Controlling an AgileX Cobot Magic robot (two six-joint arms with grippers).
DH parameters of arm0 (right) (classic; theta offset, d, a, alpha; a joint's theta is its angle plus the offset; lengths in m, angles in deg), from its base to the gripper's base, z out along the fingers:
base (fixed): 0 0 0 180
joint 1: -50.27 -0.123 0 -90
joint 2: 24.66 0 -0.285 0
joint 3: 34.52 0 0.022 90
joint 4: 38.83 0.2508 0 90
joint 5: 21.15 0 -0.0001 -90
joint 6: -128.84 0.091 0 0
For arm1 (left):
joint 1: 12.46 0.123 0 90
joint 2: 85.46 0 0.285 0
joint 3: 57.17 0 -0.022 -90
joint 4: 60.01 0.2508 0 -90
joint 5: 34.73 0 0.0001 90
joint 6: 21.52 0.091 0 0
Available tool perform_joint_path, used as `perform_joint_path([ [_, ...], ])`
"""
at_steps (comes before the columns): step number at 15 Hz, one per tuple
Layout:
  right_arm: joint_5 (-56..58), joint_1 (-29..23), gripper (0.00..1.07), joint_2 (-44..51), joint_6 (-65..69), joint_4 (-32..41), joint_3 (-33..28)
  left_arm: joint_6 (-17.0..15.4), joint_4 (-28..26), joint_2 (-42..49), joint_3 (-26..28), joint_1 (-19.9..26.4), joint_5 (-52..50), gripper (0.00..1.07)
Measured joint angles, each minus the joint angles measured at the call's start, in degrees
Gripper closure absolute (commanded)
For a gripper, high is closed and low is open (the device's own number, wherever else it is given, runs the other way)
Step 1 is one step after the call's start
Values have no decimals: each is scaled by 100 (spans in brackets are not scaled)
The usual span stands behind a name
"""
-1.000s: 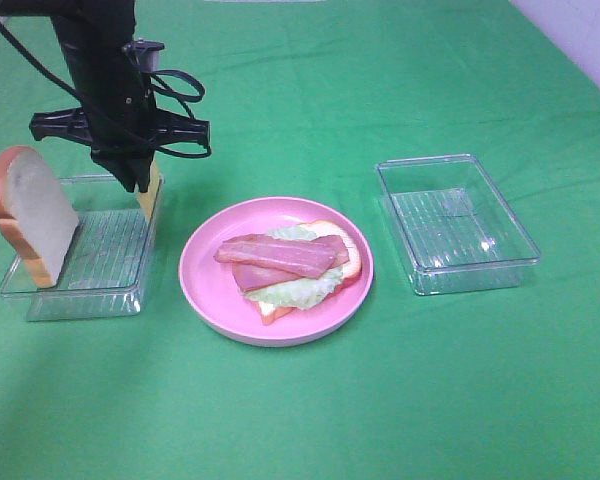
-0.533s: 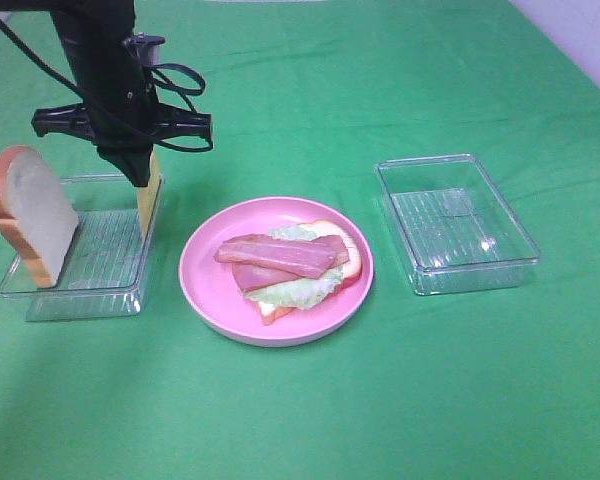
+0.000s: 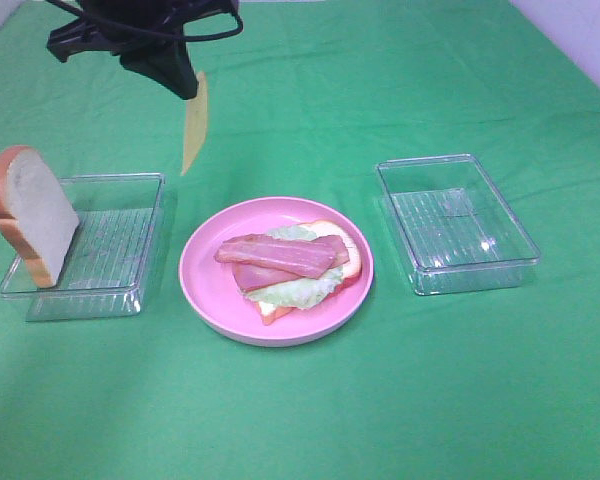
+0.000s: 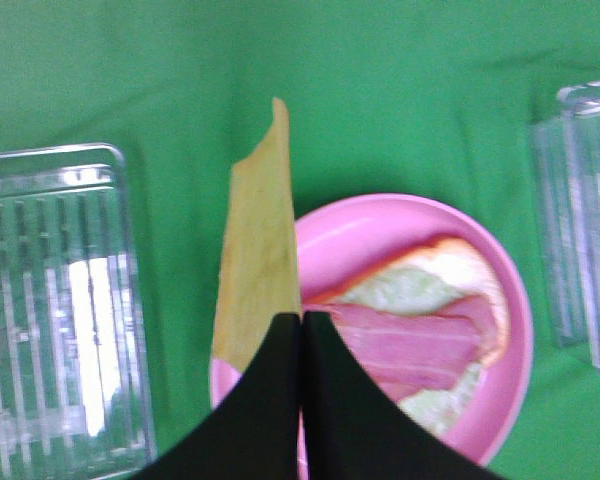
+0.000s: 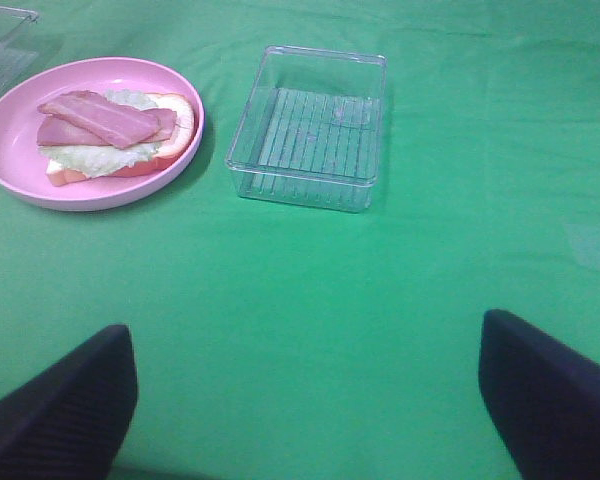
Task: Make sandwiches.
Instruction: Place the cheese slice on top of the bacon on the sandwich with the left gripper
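Your left claw (image 4: 302, 316) is pressing its two black fingers together on one edge of the thin yellow cheese square (image 3: 194, 121). The slice is hanging edge-down from the claw, touching nothing, well above the green tabletop (image 3: 400, 400).

Beneath this claw, a little toward the right arm's side, the pink plate (image 3: 202, 285) is carrying the open sandwich (image 3: 290, 268) — a bread slice (image 3: 352, 262) is lying at the bottom, a lettuce leaf (image 3: 298, 291) is spreading over it, and bacon strips (image 3: 278, 254) are resting on top.

On the claw's other side, lower down, a clear tray (image 3: 120, 295) is holding a second bread slice (image 3: 32, 212), which is standing tilted at the tray end farthest from the claw.

Your right claw (image 5: 305, 400) is holding its fingers (image 5: 70, 410) spread wide with nothing between them, high over bare green cloth. Ahead of it another clear tray (image 5: 310, 190) is sitting, and the plate is lying off toward the left claw's side — the two apart.
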Motion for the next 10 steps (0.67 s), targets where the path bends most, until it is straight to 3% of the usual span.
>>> perform_joint_path([
  [2, 0, 0, 20, 0, 0, 0, 0, 751, -1140, 6, 0, -327, -160, 107],
  [3, 0, 0, 20, 0, 0, 0, 0, 751, -1140, 6, 0, -327, -160, 107],
  [6, 0, 0, 20, 0, 0, 0, 0, 968, -1478, -155, 0, -894, -418, 107],
  [10, 0, 0, 20, 0, 0, 0, 0, 974, -1507, -894, 0, -1329, -424, 107],
])
